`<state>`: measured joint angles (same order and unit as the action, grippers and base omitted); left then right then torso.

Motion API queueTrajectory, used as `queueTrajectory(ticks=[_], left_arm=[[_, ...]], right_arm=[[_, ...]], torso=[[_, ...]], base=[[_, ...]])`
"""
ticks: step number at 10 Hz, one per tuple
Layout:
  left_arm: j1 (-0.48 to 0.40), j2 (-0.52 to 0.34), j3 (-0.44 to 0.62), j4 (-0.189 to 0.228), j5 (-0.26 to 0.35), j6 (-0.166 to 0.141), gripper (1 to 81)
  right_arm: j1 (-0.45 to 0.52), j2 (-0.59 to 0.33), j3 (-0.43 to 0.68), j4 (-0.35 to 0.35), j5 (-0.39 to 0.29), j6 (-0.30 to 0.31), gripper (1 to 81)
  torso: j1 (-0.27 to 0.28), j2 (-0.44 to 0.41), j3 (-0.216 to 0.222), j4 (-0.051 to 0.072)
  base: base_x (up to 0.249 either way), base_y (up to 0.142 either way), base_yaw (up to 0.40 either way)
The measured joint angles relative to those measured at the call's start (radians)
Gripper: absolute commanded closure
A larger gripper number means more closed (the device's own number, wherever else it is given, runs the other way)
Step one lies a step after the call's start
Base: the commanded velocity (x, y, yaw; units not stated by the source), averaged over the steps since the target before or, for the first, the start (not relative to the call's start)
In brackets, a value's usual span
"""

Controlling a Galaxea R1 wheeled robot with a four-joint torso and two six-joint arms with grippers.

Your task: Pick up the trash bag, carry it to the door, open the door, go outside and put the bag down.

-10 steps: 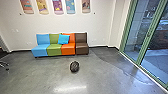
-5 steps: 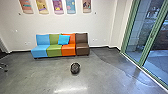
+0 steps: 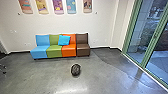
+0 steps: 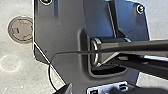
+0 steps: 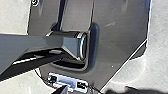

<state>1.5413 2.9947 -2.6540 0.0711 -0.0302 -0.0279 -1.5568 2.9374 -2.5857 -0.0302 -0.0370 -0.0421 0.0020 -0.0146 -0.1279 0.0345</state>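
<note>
Either tool's state I cannot tell; the trash bag [image 3: 75,70], contents hidden, sits on the floor [image 3: 37,75].

The charcoal, angular base plate [image 4: 65,32] bore round corner fittings [image 4: 140,9] — a silver-ringed joint [image 4: 96,51] and thin black cable [image 4: 71,52] crossed it.

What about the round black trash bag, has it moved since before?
No, the round black trash bag still sits in front of where the orange padded seat meets the brown padded seat; only the camera has moved.
</note>
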Motion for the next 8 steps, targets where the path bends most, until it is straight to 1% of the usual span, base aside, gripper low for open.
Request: queueTrajectory(ticks=[8], left_arm=[[0.0,0.0,0.0,0.0,0.0,0.0,1.0]], right_arm=[[0.0,0.0,0.0,0.0,-0.001,0.0,1.0]], torso=[[0.0,0.0,0.0,0.0]], base=[[0.135,0.07,0.0]])
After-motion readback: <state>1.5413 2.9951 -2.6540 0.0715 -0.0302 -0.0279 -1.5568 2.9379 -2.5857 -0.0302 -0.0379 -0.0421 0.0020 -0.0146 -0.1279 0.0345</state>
